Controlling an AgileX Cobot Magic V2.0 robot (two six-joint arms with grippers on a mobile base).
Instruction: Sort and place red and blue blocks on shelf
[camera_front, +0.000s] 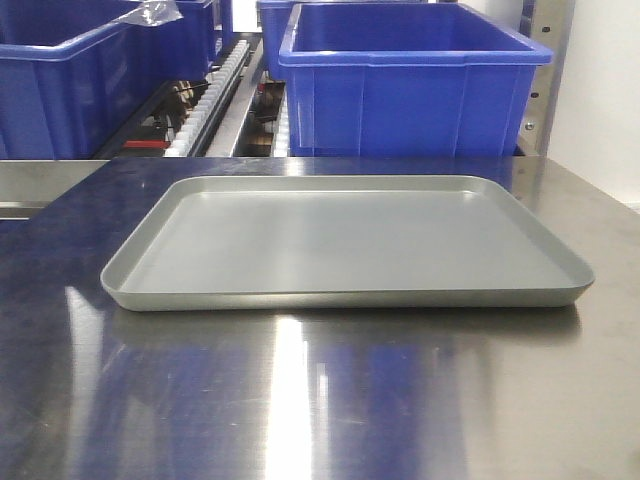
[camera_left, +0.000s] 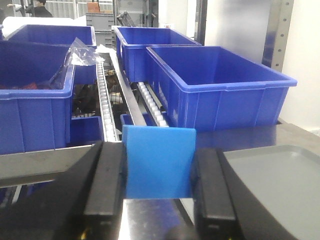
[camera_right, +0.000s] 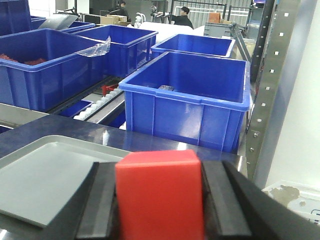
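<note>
The left claw (camera_left: 156, 192) is closed narrow on the blue block (camera_left: 159, 161) — the cube sits upright between the two black fingers (camera_left: 106, 185), its side faces pressed against the pads and its top rising above them. Under and just beyond the claw's tips runs the shiny steel tabletop (camera_front: 320, 400). To the claw's right, close by its right finger, lies a corner of the grey tray (camera_left: 280, 190). Ahead of the claw, past the table edge, the shelf (camera_left: 276, 35) carries white roller rails (camera_left: 150, 102) that run away from the claw. A big blue bin (camera_left: 225, 95) stands on the shelf ahead and to the right, with a second one behind it. More bins stand ahead to the left, one with a clear plastic bag (camera_left: 82, 52) draped over its rim.

The right claw (camera_right: 160, 210) grips the red block (camera_right: 159, 192) in the same way — jaws shut onto its two sides, the cube filling the gap and standing taller than the pads. To this claw's left the tray lies flat on the table, near the left finger. Straight ahead stands a big blue bin, and a perforated grey upright (camera_right: 265, 75) of the shelf rises ahead to the right. Far beyond the bins two people (camera_right: 186, 17) show, small and blurred.
</note>
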